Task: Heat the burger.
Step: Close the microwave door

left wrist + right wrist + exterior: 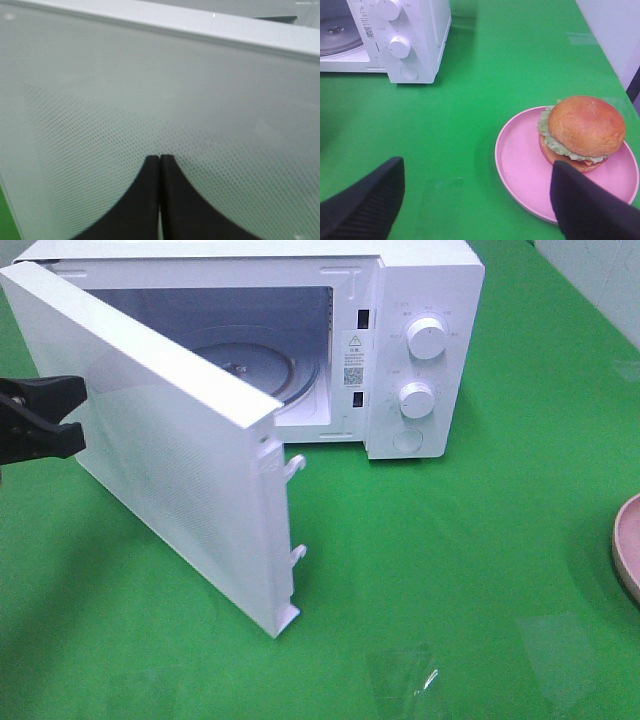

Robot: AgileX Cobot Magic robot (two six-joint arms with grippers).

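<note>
The burger (582,125), with a golden-brown bun, green lettuce and a patty, sits on a pink plate (520,165) on the green table. My right gripper (477,166) hovers open just short of the plate, its black fingers (370,200) spread wide with nothing between them. The white microwave (420,350) stands at the back with its door (180,470) swung wide open and the glass turntable (240,365) bare. My left gripper (78,415) is shut and sits against the door's outer face; in the left wrist view its closed tips (159,158) point at the dotted door panel (150,90).
In the exterior high view only the plate's edge (628,545) shows at the far right. The open door juts out over the left half of the table. Two dials (427,338) and a button are on the microwave's right panel. Green cloth lies between microwave and plate.
</note>
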